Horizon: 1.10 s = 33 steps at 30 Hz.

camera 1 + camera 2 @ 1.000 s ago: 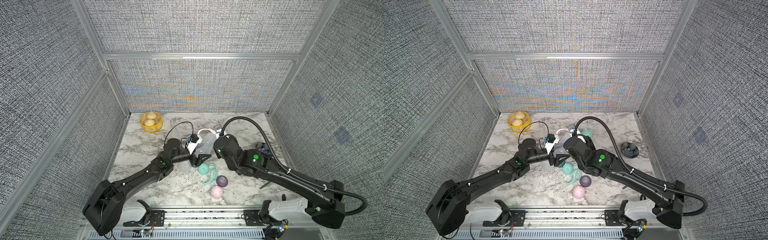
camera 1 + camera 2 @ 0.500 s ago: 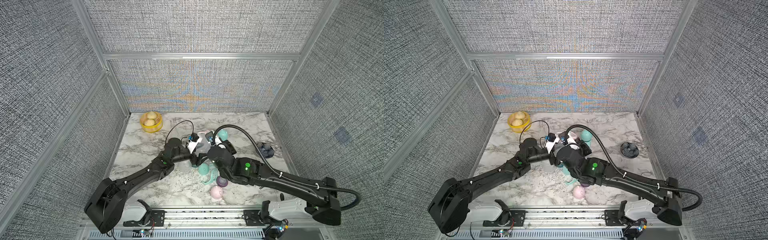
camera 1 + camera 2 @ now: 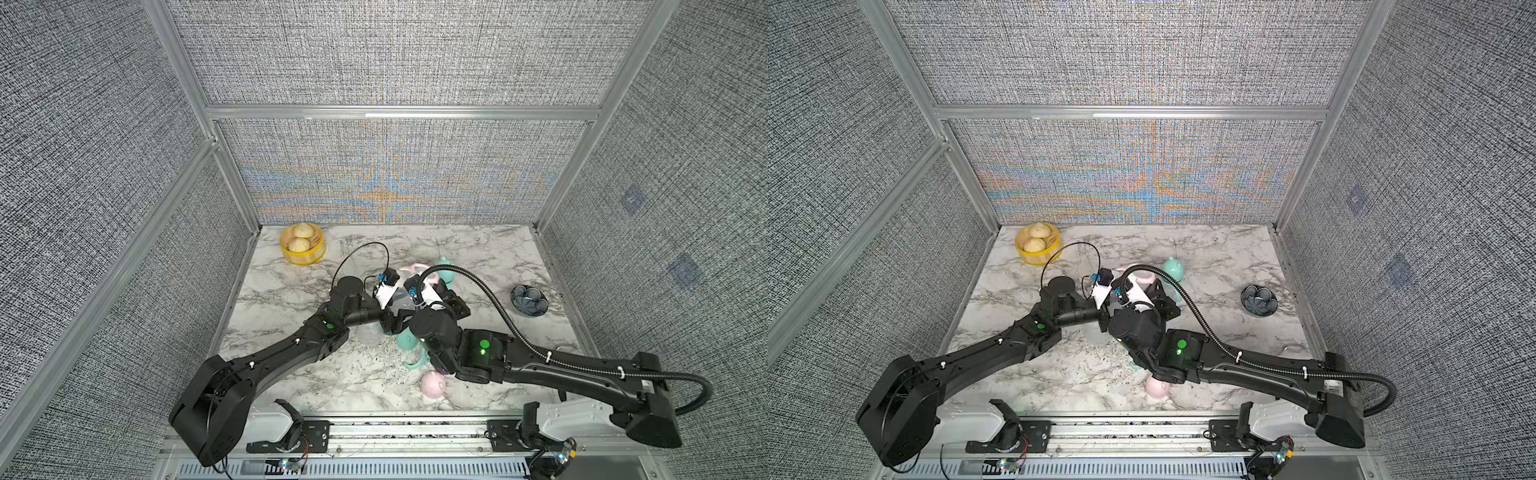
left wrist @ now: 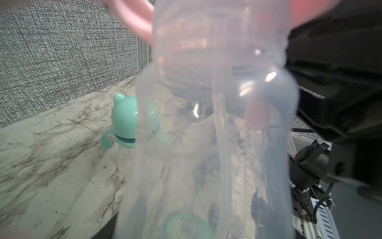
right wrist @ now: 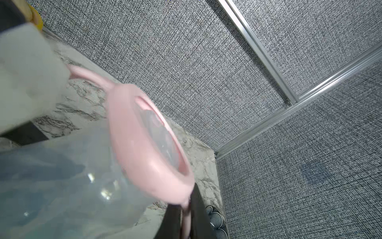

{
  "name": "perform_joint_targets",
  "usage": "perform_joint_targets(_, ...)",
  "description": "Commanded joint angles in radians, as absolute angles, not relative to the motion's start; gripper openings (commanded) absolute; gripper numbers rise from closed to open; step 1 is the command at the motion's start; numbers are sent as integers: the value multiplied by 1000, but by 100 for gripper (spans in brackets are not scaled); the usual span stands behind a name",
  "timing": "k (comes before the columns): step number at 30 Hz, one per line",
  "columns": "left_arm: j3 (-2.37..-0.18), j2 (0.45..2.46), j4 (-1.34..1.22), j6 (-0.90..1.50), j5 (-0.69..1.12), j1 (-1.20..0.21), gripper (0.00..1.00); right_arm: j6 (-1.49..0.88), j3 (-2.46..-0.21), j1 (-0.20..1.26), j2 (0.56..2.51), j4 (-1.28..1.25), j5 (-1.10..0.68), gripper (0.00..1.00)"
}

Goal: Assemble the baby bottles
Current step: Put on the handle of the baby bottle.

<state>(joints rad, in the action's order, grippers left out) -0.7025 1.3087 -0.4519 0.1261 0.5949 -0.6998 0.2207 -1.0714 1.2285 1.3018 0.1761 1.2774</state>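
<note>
Enclosure: 3 grey woven-fabric walls in aluminium framing; moiré colour banding on the lower back panel. Floor is a white marble-pattern tabletop with grey veins. Metal rail along the front edge. Light is even and diffuse, shadows soft.

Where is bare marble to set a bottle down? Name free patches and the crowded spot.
Free: the marble table between the yellow plastic basket of buns and the left arm; the back right stretch between the mint-capped clear bottle and the dark patterned bowl. Crowded: the centre, where both arms meet beside the pink eared dome cap.
</note>
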Motion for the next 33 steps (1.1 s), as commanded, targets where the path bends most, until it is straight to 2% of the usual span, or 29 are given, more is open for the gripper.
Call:
perform_joint_targets(1, -703, 1296, -561, 151, 565, -700, 0, 233, -1063, 1235, 1293, 141, 1255, 0)
perform_joint_targets(14, -695, 1298, -591, 166, 553, -700, 0, 265, -1067, 1238, 1283, 110, 1218, 0)
perform_joint_targets(18, -685, 1296, -605, 152, 551, -700, 0, 260, -1072, 1241, 1275, 116, 1194, 14)
perform_joint_targets(26, -647, 1296, -675, 141, 541, -700, 0, 204, -1086, 1239, 1211, 191, 1083, 60)
perform_joint_targets(30, -626, 1293, -710, 142, 522, -700, 0, 69, -1128, 1210, 1168, 365, 984, 70)
perform_joint_targets(33, -617, 1288, -716, 134, 503, -699, 0, -53, -1149, 1156, 1117, 519, 832, 74)
